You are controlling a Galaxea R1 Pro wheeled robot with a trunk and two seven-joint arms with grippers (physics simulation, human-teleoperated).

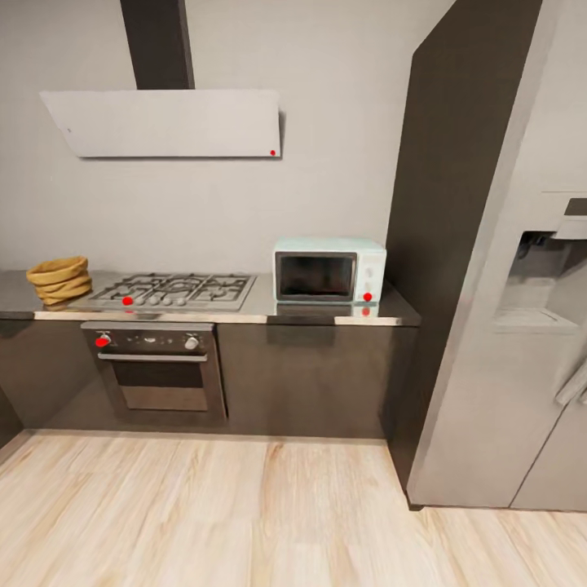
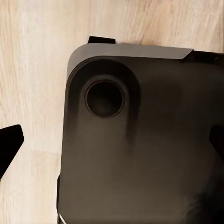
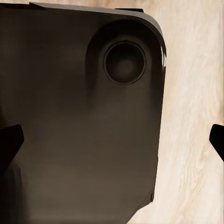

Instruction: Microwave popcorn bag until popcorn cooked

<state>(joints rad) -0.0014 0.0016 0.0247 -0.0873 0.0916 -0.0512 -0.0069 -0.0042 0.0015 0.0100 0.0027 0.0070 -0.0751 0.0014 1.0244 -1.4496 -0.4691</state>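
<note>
The pale blue microwave (image 1: pixel 329 271) stands with its dark door closed at the right end of the grey countertop (image 1: pixel 262 309). At the countertop's far left sits the tan popcorn bag (image 1: pixel 59 281) with a rolled, wrinkly rim. Both stand across the wood floor from me, some way off. In the wrist views my left gripper (image 2: pixel 113 142) and right gripper (image 3: pixel 113 141) hang open over my own dark base, fingertips wide apart with nothing between them.
A steel gas hob (image 1: pixel 175 290) lies between bag and microwave, over a black-fronted oven (image 1: pixel 156 367). A white hood (image 1: pixel 163 122) hangs above. A tall dark cabinet (image 1: pixel 444 204) and grey fridge (image 1: pixel 522 342) stand at the right. Light wood floor (image 1: pixel 244 514) stretches before the cabinets.
</note>
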